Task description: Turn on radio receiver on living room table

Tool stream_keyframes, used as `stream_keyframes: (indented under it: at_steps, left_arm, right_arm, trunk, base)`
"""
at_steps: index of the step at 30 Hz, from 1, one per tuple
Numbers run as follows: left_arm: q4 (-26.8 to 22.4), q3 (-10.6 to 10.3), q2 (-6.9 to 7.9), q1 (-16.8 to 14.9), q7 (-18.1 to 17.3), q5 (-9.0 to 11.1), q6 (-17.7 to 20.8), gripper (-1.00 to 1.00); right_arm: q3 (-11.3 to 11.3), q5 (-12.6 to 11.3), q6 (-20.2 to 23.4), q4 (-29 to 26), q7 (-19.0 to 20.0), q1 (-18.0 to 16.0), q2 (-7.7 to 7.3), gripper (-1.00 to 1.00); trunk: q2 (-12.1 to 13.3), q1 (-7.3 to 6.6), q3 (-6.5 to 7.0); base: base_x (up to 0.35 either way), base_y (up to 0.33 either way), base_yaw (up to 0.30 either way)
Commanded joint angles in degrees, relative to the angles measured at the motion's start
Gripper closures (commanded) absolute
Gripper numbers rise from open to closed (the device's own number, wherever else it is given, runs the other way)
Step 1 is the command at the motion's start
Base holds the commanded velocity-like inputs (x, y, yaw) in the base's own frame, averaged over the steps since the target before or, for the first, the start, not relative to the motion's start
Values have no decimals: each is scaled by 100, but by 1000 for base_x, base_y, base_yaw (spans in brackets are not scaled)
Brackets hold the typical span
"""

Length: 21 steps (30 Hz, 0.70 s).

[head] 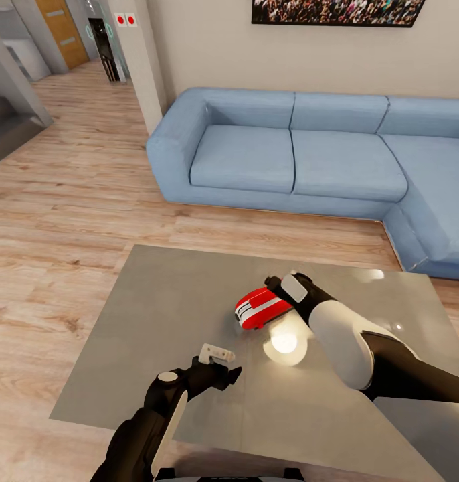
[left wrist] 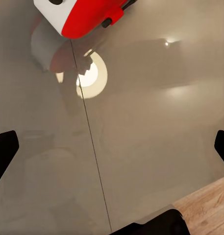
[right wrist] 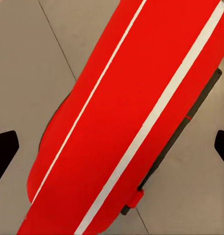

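Observation:
The red radio receiver [head: 259, 308] with white stripes lies on the glossy grey table [head: 166, 301], about midway along it, toward the back. My right gripper [head: 275, 292] hangs directly over the radio's far end. In the right wrist view the radio [right wrist: 126, 122] spans the space under the right gripper [right wrist: 112, 147], whose dark fingertips [right wrist: 4, 149] stand wide apart, open and not clasping it. My left gripper [head: 219, 359] hovers over bare tabletop nearer the front edge, open and empty. The left wrist view catches one end of the radio [left wrist: 80, 17] beyond the left gripper [left wrist: 112, 147]. The dial is hidden.
A long blue L-shaped sofa [head: 290, 157] runs behind and to the right of the table, under a crowd-photo picture [head: 336, 10]. Light wood floor [head: 69, 201] stretches left toward a hallway. A bright lamp reflection [head: 284, 341] shines on the tabletop beside the radio.

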Motion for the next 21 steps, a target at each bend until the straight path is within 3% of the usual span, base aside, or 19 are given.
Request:
stream_keyframes:
  at_steps: [1, 6, 21]
  left_arm:
    - [0, 0, 0, 0, 0, 0, 0, -100]
    - [0, 0, 0, 0, 0, 0, 0, -100]
    - [0, 0, 0, 0, 0, 0, 0, -100]
  right_arm:
    - [1, 36, -36, 28, 15, 0, 2, -100]
    - [-9, 189, -49, 63, 43, 0, 5, -100]
    - [-21, 212, -3, 70, 100, 0, 9, -100]
  trunk:
    - [0, 0, 0]
    - [0, 0, 0]
    - [0, 0, -93]
  base:
    - [0, 0, 0]
    - [0, 0, 0]
    - [0, 0, 0]
